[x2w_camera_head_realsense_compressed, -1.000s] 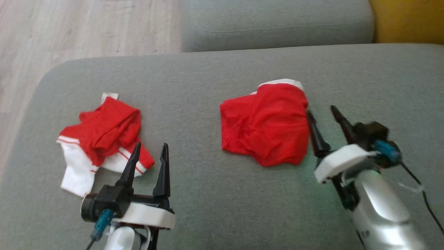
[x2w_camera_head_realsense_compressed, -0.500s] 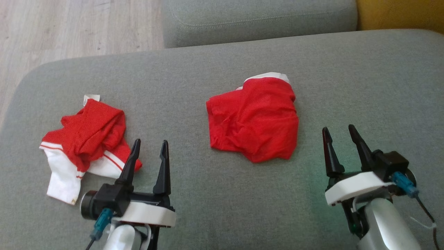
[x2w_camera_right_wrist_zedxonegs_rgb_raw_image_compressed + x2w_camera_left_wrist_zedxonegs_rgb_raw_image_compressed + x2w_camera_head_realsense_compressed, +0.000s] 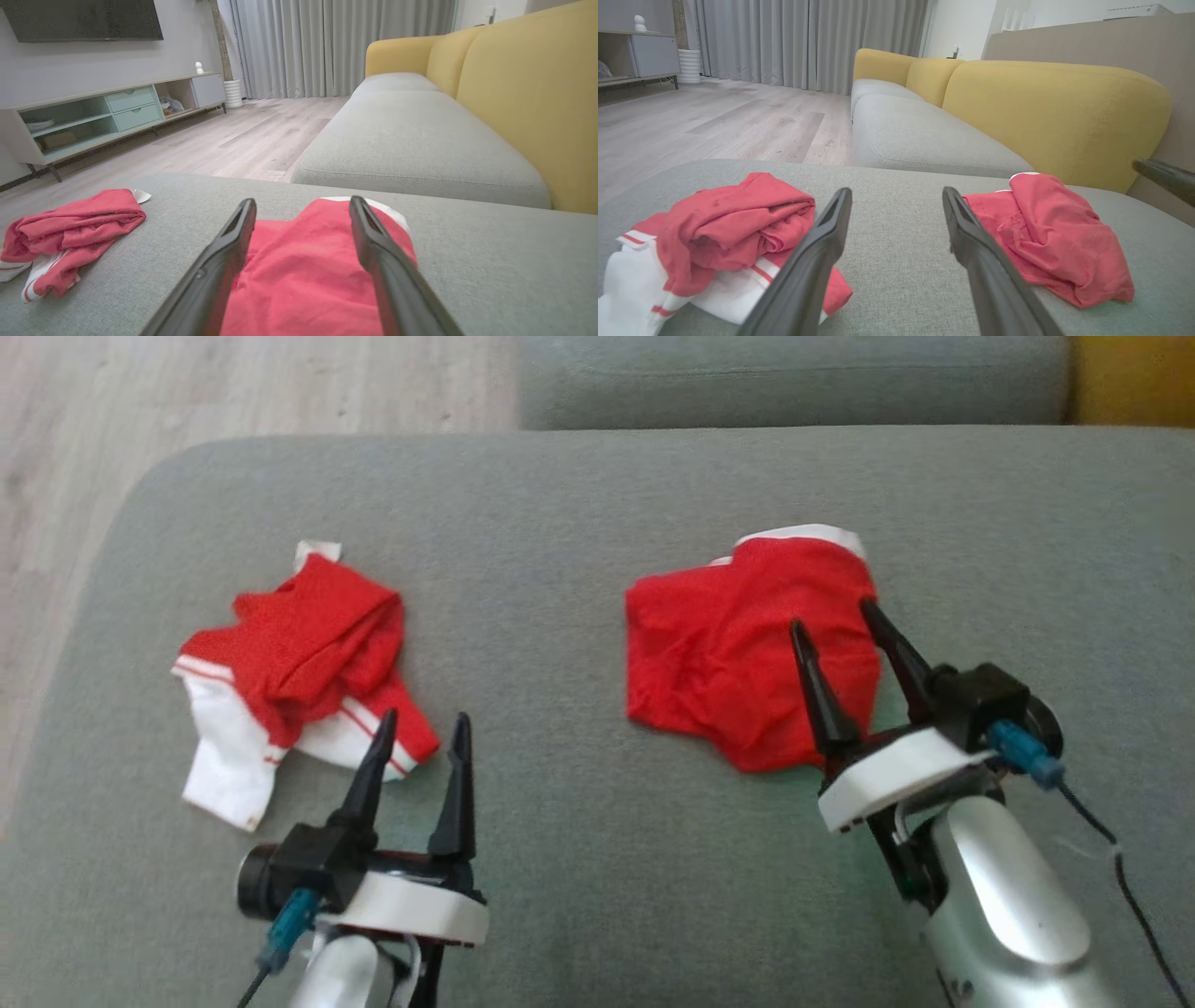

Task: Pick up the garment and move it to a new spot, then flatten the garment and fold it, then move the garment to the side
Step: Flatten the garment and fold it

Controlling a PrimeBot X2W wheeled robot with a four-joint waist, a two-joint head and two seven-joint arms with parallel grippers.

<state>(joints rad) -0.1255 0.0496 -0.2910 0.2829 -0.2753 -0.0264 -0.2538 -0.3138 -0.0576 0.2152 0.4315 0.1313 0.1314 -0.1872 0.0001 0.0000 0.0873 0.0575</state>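
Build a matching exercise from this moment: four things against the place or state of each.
Things:
1. red garment
2. red-white garment
3. right gripper
4. backrest

Places or states:
A. open, fingers over red cloth
B. crumpled, at the left of the cushion
C. yellow, behind the grey seats
D. at the right, white band at its far edge

Pairs: 1-D, 2-B, 3-A, 4-C
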